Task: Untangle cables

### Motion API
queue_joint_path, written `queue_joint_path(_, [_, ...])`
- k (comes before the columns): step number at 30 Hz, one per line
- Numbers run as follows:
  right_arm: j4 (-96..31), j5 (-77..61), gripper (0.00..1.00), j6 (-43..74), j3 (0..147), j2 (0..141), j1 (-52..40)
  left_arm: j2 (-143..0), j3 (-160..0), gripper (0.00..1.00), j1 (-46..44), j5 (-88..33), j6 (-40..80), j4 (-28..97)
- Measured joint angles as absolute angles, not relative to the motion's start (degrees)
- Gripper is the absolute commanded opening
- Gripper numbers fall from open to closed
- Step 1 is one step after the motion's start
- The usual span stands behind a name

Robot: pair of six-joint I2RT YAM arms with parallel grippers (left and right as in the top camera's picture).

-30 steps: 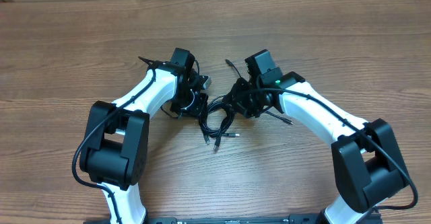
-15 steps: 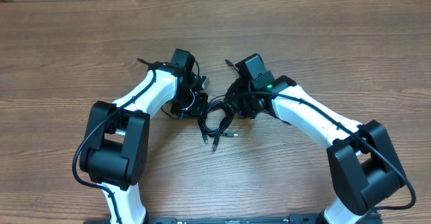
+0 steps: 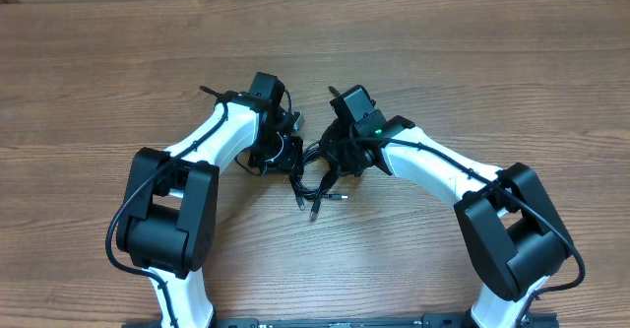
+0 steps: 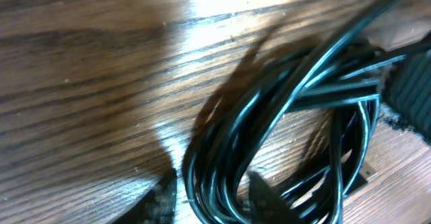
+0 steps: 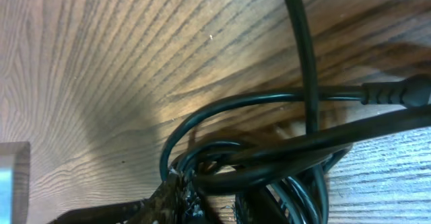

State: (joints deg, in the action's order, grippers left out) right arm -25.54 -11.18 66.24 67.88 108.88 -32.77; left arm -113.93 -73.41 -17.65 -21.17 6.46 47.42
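The cables (image 3: 317, 173) are lying bunched in a loose coil on the tabletop (image 3: 472, 62), between the two arms' tips. Several strands are passing between the left gripper's (image 4: 212, 198) jaws, which are standing apart around them. The right gripper (image 3: 338, 161) is pressing one fingertip (image 5: 168, 194) against the coil's loops. I cannot tell whether its jaws are clamping them.

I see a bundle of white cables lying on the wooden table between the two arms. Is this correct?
Not quite. The cables are black, not white; the overhead view shows this, and both wrist views confirm it. The rest is correct: the bundle lies on the wooden table between the left arm and the right arm.
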Motion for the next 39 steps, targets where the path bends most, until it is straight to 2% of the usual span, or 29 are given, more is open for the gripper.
queue_joint_path(8, [-25.93, -12.03, 0.24, 66.0, 67.88, 108.88, -32.77, -113.93, -73.36, 0.32, -17.65, -21.17, 7.4, 46.78])
queue_joint_path(18, [-22.35, -9.04, 0.23, 66.06, 67.88, 111.5, -33.63, -113.93, -72.69, 0.33, -18.46, -20.97, 7.42, 46.15])
queue_joint_path(20, [-21.93, -8.8, 0.21, 66.02, 67.88, 111.7, -33.87, -113.93, -72.69, 0.25, -18.79, -20.93, 7.46, 46.15])
queue_joint_path(22, [-21.82, -8.67, 0.16, 66.06, 67.88, 111.72, -33.91, -113.93, -72.62, 0.04, -18.79, -20.75, 7.81, 46.15])
queue_joint_path(23, [-21.87, -8.58, 0.13, 66.02, 67.88, 111.72, -33.91, -113.93, -72.58, 0.04, -18.79, -20.91, 7.84, 46.09])
queue_joint_path(24, [-21.93, -8.54, 0.04, 66.04, 67.88, 111.72, -33.91, -113.89, -72.64, 0.04, -18.76, -21.21, 7.94, 46.09])
queue_joint_path(32, [-21.74, -9.5, 0.04, 62.19, 67.88, 111.72, -33.61, -113.67, -73.14, 0.04, -18.72, -21.15, 5.76, 47.05])
queue_joint_path(39, [-22.0, -19.22, 0.04, 53.95, 67.88, 110.61, -29.82, -110.98, -73.14, 0.04, -18.72, -20.6, 2.74, 47.83])
